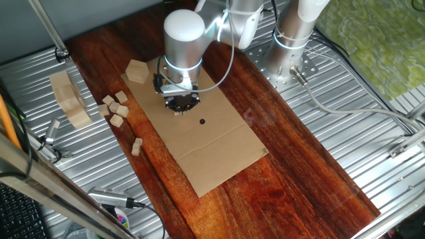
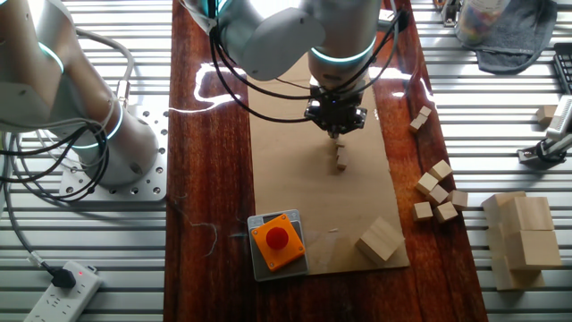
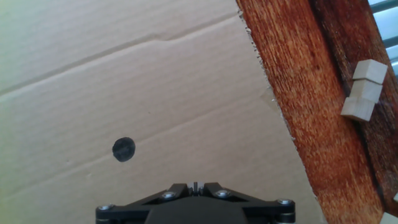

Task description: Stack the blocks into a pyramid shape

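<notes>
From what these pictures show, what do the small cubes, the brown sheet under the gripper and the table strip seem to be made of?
The small cubes look like pale unpainted wood, matte and bare. The brown sheet looks like corrugated cardboard: fine ribs, a crease and a rough cut edge show. The table strip seems dark reddish wood or veneer with visible grain; glare in the other fixed view suggests varnish.

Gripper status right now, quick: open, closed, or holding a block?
Gripper: closed, though whether it is holding a block cannot be told. The fingertips are small in both fixed views but show closed in the hand view. It hangs over the cardboard.
</notes>
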You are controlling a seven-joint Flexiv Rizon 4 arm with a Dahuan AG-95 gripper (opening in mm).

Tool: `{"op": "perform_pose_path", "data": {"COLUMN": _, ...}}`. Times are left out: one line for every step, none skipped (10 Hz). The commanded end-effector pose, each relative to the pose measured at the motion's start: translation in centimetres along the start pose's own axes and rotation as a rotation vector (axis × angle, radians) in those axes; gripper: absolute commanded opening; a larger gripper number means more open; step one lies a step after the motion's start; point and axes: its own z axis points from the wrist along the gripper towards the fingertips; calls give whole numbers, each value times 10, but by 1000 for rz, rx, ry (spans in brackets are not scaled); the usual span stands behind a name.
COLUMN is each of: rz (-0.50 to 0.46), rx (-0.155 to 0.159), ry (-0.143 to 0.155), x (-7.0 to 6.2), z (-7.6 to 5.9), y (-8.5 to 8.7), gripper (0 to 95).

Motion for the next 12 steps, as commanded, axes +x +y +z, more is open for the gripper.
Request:
{"op": "perform_pose_path", "data": {"rz": -3, "rx": -3, "ry": -2, "x": 1, "z": -1, "y": 0, "gripper": 0}}
{"op": "perform_pose_path", "data": {"rz": -3, "rx": -3, "ry": -1, "x": 1, "z": -1, "y": 0, "gripper": 0}}
{"op": "perform_pose_path", "data": {"rz": -5, "rx": -3, "ry": -2, "x": 1, "z": -1, "y": 0, "gripper": 0}}
{"op": "perform_pose_path", "data": {"rz": -12, "rx": -3, "ry": -2, "x": 1, "z": 0, "y": 0, "gripper": 0}}
{"op": "perform_pose_path", "data": {"rz": -18, "rx": -3, "ry": -2, "x": 2, "z": 1, "y": 0, "gripper": 0}}
{"op": "perform_pose_path", "data": {"rz": -21, "rx": -3, "ry": -6, "x": 3, "z": 2, "y": -1, "gripper": 0}}
{"op": "perform_pose_path", "data": {"rz": -24, "rx": -3, "ry": -8, "x": 4, "z": 3, "y": -1, "gripper": 0}}
{"op": "perform_pose_path", "data": {"rz": -27, "rx": -3, "ry": -7, "x": 4, "z": 2, "y": -1, "gripper": 0}}
{"op": "perform_pose_path", "data": {"rz": -25, "rx": -4, "ry": -7, "x": 4, "z": 2, "y": -1, "gripper": 0}}
{"op": "perform_pose_path", "data": {"rz": -26, "rx": -3, "ry": -6, "x": 4, "z": 2, "y": -1, "gripper": 0}}
{"op": "perform_pose_path", "data": {"rz": -22, "rx": -4, "ry": -7, "x": 4, "z": 2, "y": -1, "gripper": 0}}
{"op": "perform_pose_path", "data": {"rz": 9, "rx": -6, "ry": -15, "x": 4, "z": 1, "y": -1, "gripper": 0}}
